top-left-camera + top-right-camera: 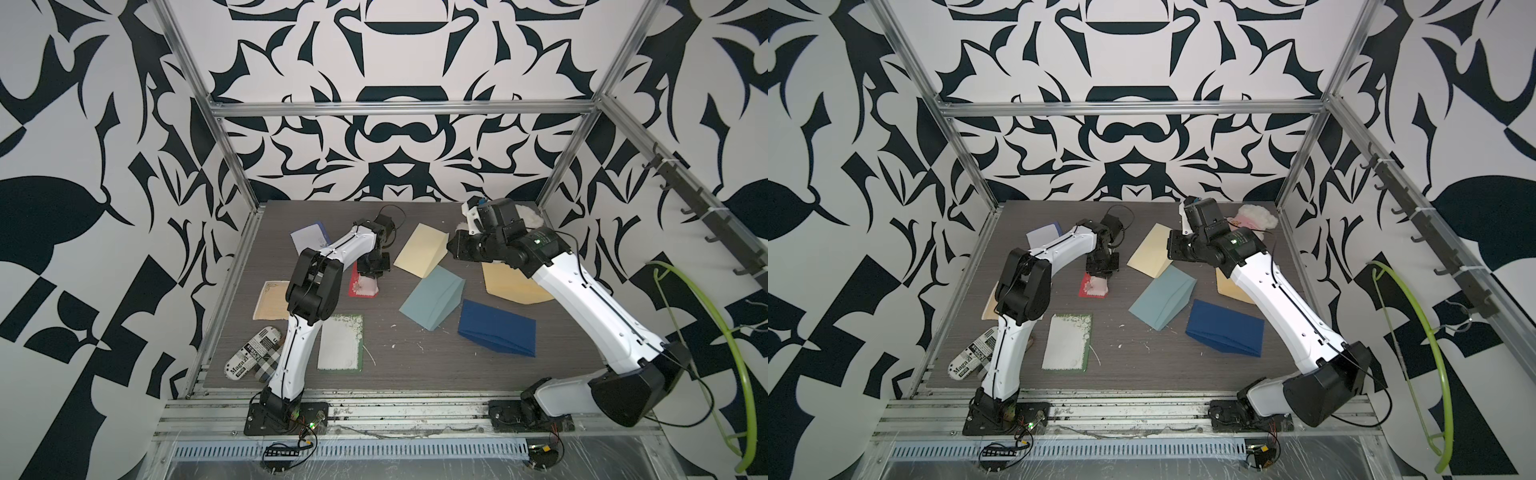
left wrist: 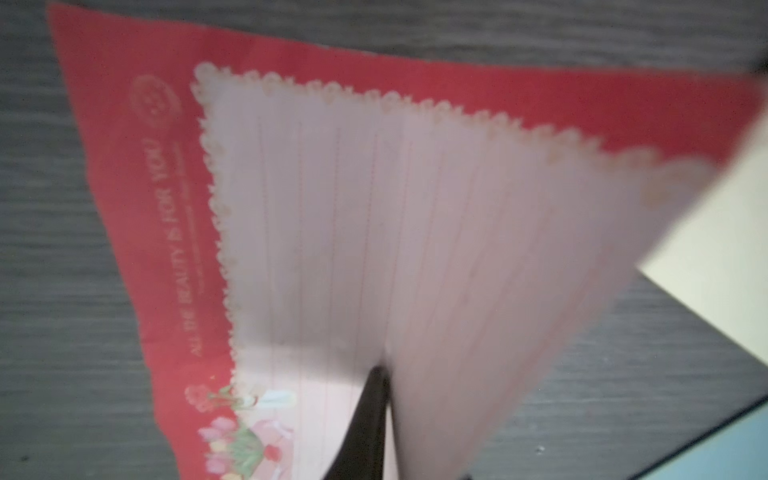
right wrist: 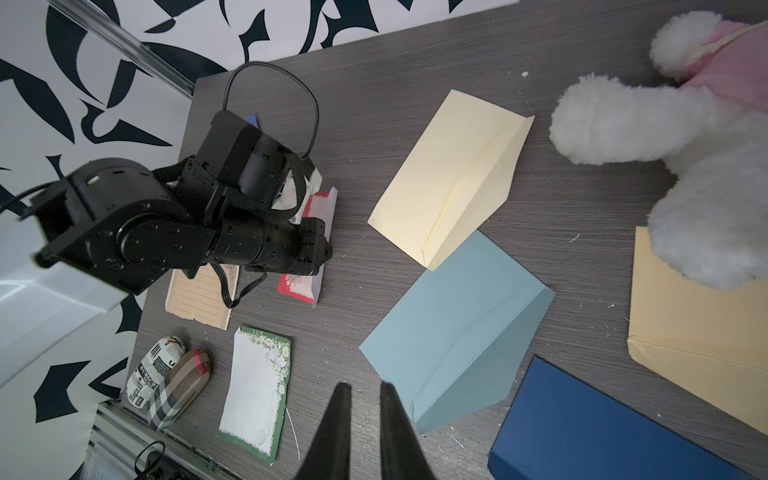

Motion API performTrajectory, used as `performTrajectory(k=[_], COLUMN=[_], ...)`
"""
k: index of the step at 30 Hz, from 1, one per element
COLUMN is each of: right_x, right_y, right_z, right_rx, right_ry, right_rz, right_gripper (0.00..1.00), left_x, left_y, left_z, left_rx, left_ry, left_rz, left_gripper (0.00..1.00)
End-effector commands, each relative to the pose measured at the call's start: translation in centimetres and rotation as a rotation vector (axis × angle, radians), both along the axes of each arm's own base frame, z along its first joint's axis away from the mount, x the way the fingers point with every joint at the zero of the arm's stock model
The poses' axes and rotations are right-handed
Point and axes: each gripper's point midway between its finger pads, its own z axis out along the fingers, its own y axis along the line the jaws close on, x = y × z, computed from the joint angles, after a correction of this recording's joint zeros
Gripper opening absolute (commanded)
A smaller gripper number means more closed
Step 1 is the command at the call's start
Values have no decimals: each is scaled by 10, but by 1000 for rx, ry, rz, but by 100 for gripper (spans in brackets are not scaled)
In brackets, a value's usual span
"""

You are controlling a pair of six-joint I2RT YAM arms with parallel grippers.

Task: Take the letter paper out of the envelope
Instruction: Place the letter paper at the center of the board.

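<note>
One red-bordered letter sheet [image 1: 363,287] [image 1: 1094,287] [image 2: 374,208] [image 3: 301,286], its lined middle pale pink with a scalloped edge, lies out on the grey wood-grain table [image 1: 415,365], left of centre and inside no envelope. Right over it hangs the left gripper [image 1: 371,272] [image 1: 1100,272], pointing down with its tips at the paper. The left wrist view gives me only a dark finger [image 2: 365,415] with the sheet bowing up beside it, so I cannot tell whether the jaws are parted or pinching the paper.

Near the sheet's right side, apart from it, sits a cream paper envelope [image 1: 419,249] [image 1: 1152,249] [image 3: 449,178]. Its near corner meets a pale blue paper envelope [image 1: 432,301] [image 1: 1160,299] [image 3: 453,332], and a dark blue paper envelope [image 1: 496,328] [image 1: 1225,328] [image 3: 582,428] lies just beside that.

A large tan envelope [image 1: 507,286] [image 1: 1229,286] [image 3: 685,324] lies partly under the right arm, with a white fluffy plush toy [image 1: 528,214] [image 1: 1258,216] [image 3: 685,166] resting on its far end. The right gripper [image 3: 365,386] hovers high above the table, its two black fingers a narrow gap apart and holding nothing.

On the left lie a green-bordered white sheet [image 1: 340,343] [image 1: 1067,340] [image 3: 255,390], a beige lined sheet [image 1: 270,301] [image 3: 203,295] and a white-and-blue sheet [image 1: 307,239] [image 1: 1042,235]. A pair of small patterned slippers [image 1: 253,355] [image 1: 971,359] [image 3: 166,374] sits at the front corner.
</note>
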Motion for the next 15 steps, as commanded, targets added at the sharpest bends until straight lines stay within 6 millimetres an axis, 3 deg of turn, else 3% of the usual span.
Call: performTrajectory(k=[1,5,15], right_x=[-5,-7,-12], right_y=[-1,-8,-41], right_z=[5,1,-19], right_rx=[12,-8,-71], right_ry=[-7,-4,-20], right_rz=[-2,-33,-186], right_gripper=[17,17,24], left_x=[-5,-5,-1], left_y=[-1,-3,-12], left_z=[7,12,44], left_rx=[-33,-54,-142], left_ry=[1,-9,-79], left_rz=[15,17,26], left_gripper=[26,42,63])
